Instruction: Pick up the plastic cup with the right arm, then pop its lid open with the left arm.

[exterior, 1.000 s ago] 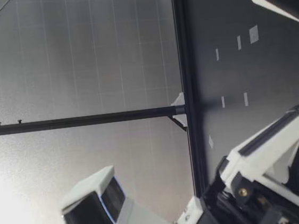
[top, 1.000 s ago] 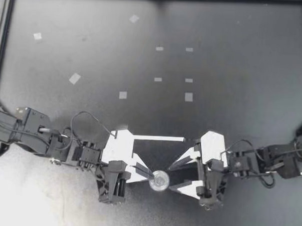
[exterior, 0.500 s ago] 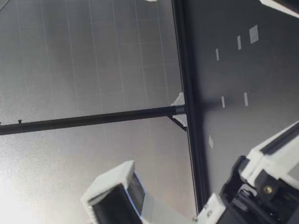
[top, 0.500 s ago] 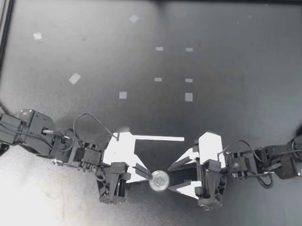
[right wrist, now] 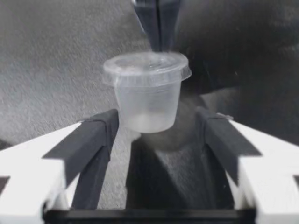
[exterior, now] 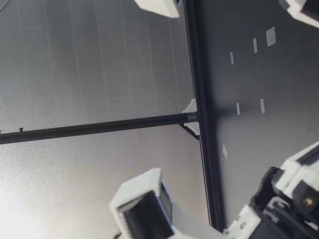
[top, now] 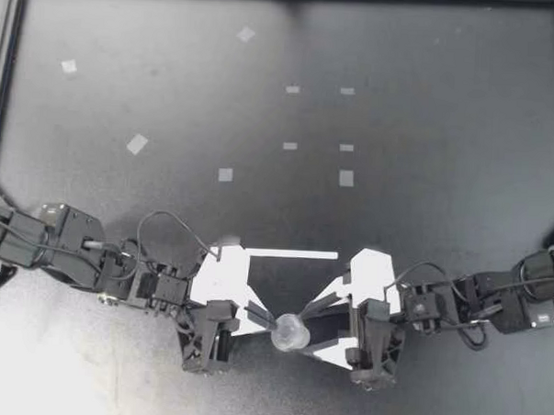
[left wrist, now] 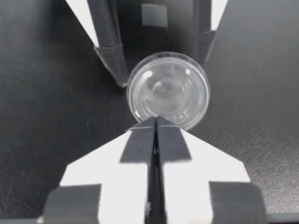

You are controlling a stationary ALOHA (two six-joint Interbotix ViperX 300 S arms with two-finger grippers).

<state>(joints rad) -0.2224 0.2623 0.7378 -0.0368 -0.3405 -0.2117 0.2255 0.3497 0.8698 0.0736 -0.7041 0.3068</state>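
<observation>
Left gripper [top: 270,321] fingers are shut, just touching the clear cup [top: 290,333] at its thin rim, right gripper [top: 308,332] fingers sitting spread around it, so an off-centre squeeze is risking pushing it aside.

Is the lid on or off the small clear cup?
On. In the right wrist view a clear lid caps the cup, its edge jutting past the wall.

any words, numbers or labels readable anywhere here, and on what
None can be read. The small clear cup is unprinted, the tape squares on the table are blank, and the left gripper and right gripper show no marking. A pale patch on the right arm is too small to tell.
</observation>
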